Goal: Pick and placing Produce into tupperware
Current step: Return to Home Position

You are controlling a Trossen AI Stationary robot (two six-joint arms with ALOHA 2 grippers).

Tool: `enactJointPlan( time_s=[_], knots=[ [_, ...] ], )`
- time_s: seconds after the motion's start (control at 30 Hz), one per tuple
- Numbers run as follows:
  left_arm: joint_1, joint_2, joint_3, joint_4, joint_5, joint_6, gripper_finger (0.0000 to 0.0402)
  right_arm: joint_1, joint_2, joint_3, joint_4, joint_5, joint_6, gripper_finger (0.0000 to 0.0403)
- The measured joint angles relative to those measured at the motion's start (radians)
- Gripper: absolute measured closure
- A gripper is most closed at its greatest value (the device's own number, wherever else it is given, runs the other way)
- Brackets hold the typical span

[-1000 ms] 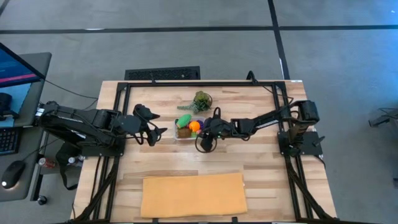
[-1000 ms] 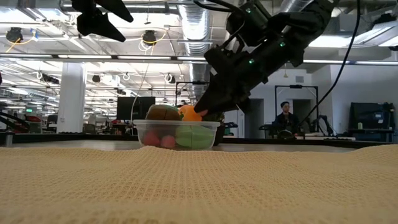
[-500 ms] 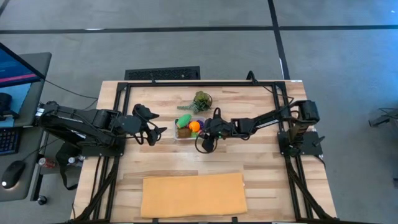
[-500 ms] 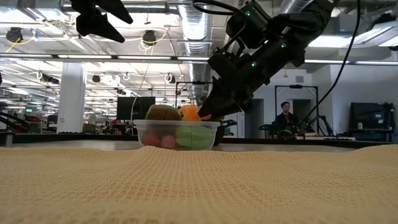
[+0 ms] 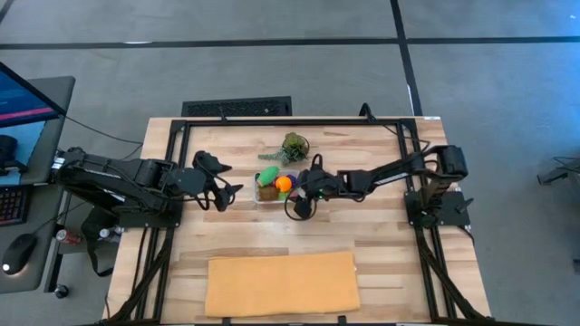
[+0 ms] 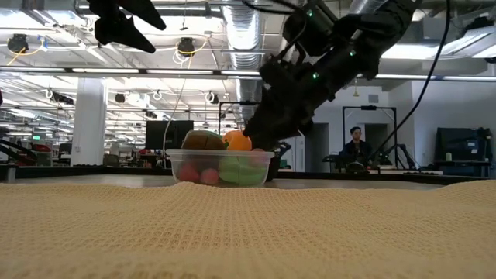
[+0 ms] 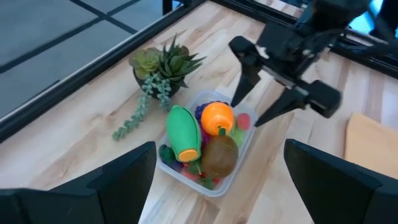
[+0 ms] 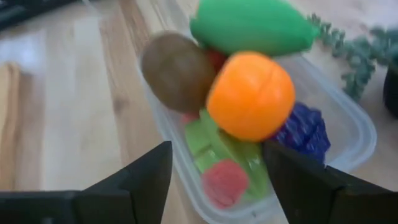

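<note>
The clear tupperware tub point(image 5: 275, 186) stands on the table's middle, heaped with produce: an orange piece point(image 8: 250, 96), a brown one point(image 8: 177, 71), a long green one point(image 8: 249, 25), purple grapes point(image 8: 303, 132) and a pink-red piece point(image 8: 224, 181). My right gripper point(image 5: 300, 182) hangs open just above the tub's right end, the orange piece beyond its fingertips and apart from them. My left gripper point(image 5: 231, 193) is open, raised and off to the tub's left, holding nothing.
A bushy green leafy plant point(image 5: 293, 147) sits just beyond the tub toward the far edge. A big flat tan-orange sheet point(image 5: 281, 285) covers the near middle of the table. A black frame runs along the table's far and side edges. A person stands in the room behind.
My right gripper has edged slightly toward the table's left, over the tub's right end, and has opened wider. The tub and the produce have not moved.
</note>
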Motion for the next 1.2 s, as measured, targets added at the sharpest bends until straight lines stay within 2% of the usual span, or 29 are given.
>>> enactJointPlan(
  time_s=[0.2, 0.5, 0.6, 0.7, 0.87, 1.1, 1.2],
  knots=[
    [0.0, 0.0, 0.0, -0.001, -0.038, 0.002, 0.0058, 0.0, -0.076, 0.015, -0.013, 0.0, -0.046, 0.0153],
    [0.0, 0.0, 0.0, 0.0, -0.05, 0.026, 0.0058, -0.015, -0.264, 0.015, -0.071, 0.0, -0.153, 0.0154],
    [0.0, 0.0, 0.0, -0.024, -0.041, 0.089, 0.0058, -0.026, -0.318, 0.015, -0.075, 0.003, -0.182, 0.0154],
    [0.0, 0.0, 0.0, -0.048, -0.086, 0.158, 0.0058, -0.041, -0.37, 0.015, -0.135, 0.003, -0.184, 0.0154],
    [0.001, 0.0, 0.0, -0.033, -0.156, 0.137, 0.0058, -0.078, -0.431, 0.015, -0.168, 0.003, -0.184, 0.0154],
    [0.003, 0.0, 0.0, 0.021, -0.153, 0.296, 0.0058, -0.114, -0.488, 0.015, -0.208, 0.001, -0.102, 0.0154],
    [0.01, 0.0, 0.0, 0.079, -0.156, 0.387, 0.0058, -0.109, -0.51, 0.015, -0.222, -0.013, -0.114, 0.0154]
  ],
)
